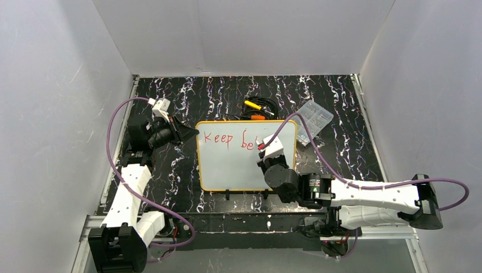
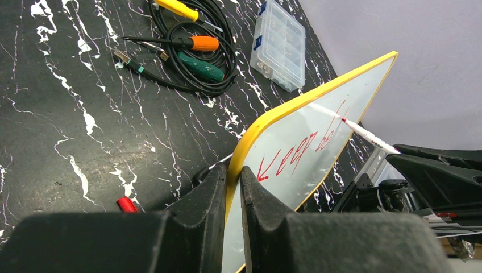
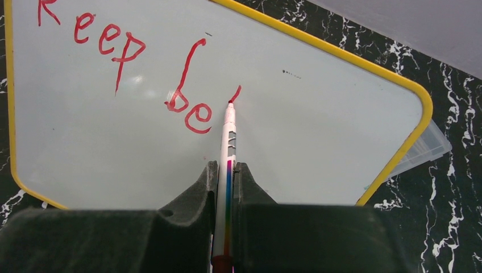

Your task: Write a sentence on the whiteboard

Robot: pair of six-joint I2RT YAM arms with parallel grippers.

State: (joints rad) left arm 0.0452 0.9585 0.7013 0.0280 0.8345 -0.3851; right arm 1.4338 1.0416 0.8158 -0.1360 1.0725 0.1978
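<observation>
Left: elbow bent, left claw pinched on board rim. Ahead of it: one board, one sentence, "Keep be" plus stroke. Right: forearm stretched leftward, right claw clamped on one marker, tip touching board ahead.

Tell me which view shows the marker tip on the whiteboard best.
Right wrist: the marker fills centre frame, its tip on the whiteboard at a short stroke after the red lettering. Left wrist catches the tip small, at a grazing angle. Top external barely shows it beside the right arm.
</observation>
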